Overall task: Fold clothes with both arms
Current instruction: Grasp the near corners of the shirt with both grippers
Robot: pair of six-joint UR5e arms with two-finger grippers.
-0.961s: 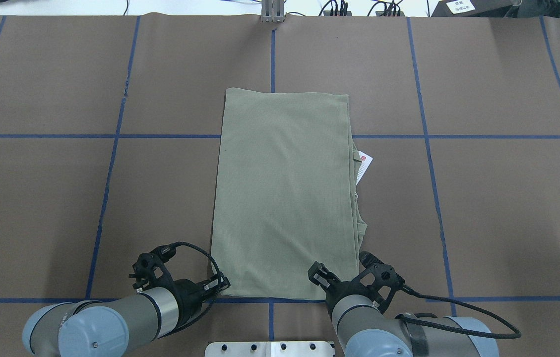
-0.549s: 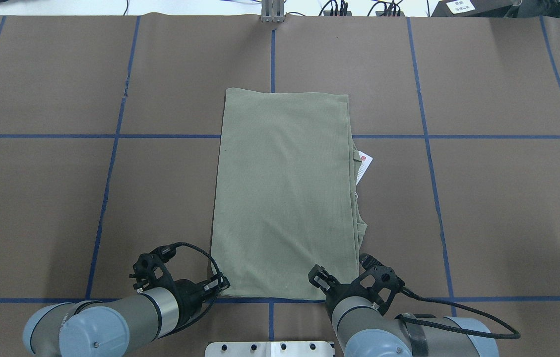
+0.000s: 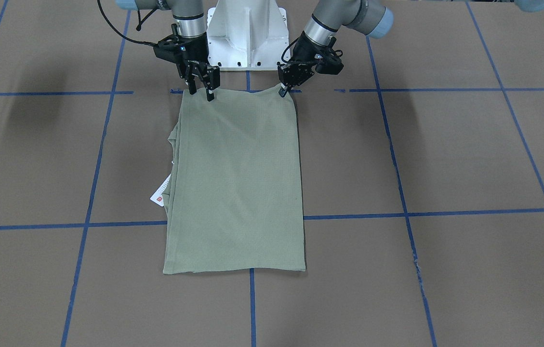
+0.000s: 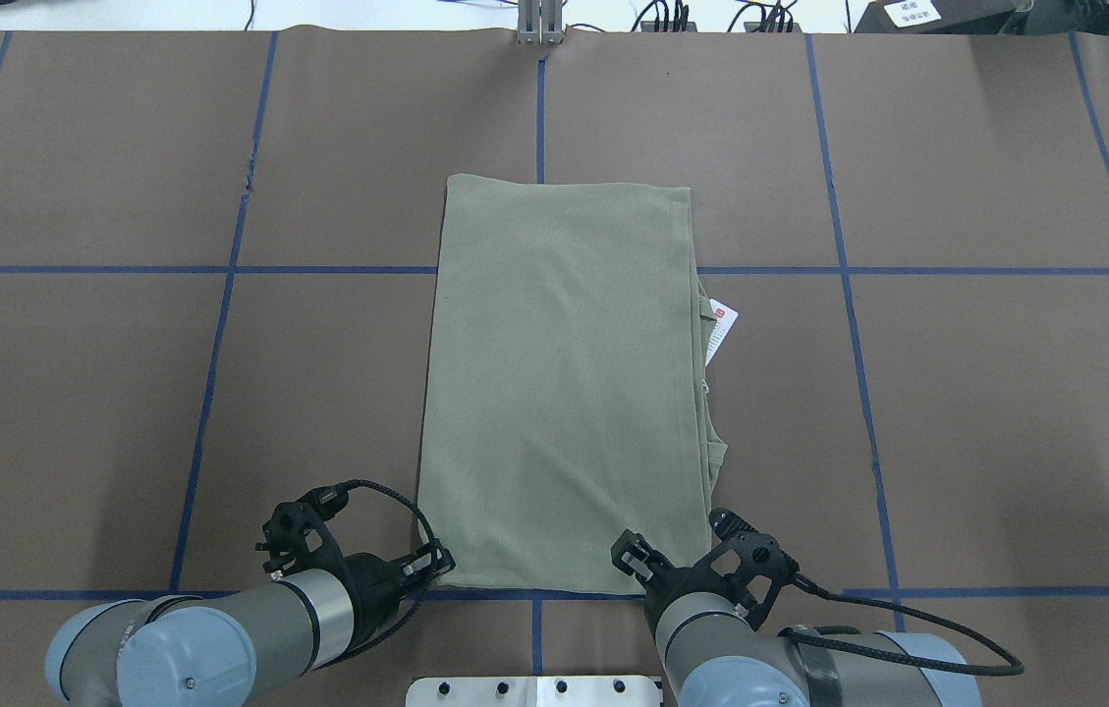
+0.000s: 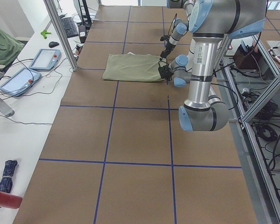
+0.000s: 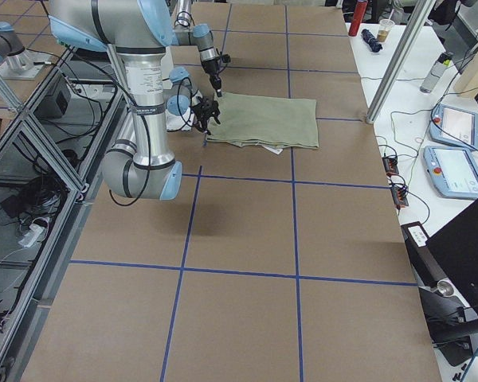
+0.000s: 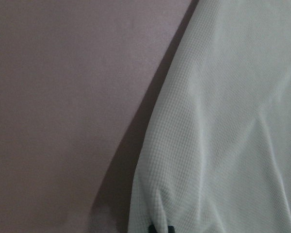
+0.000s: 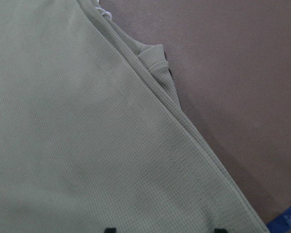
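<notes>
As Two Claws Met the Near Hem, the Folded Shirt Lay Flat

While the sage-green shirt [image 4: 564, 383] lay folded into a long rectangle on the brown tabletop [image 4: 1006, 412], its short near edge sat right at both claws and the rest stretched straight away from them. Bare tabletop, crossed by blue tape lines [image 4: 210, 393], opened wide outward of each claw and beyond the shirt's far edge. Along the long edge on the right claw's side, layered hems stepped out, and a white hang tag [image 4: 723, 332] poked from them, well ahead of that claw.

The left claw [image 3: 283, 89] was pressed together on the shirt's near corner, with cloth puckered at its tips in the left wrist view. The right claw [image 3: 200, 90] stood spread near the other near corner, its fingertips either on the fabric or just above it; I could not tell which.

The left arm [image 4: 200, 638] reached in low and slanted toward its corner. The right arm [image 4: 809, 668] bent its wrist steeply down. Behind the claws stood the white pedestal base [image 3: 245, 33].
</notes>
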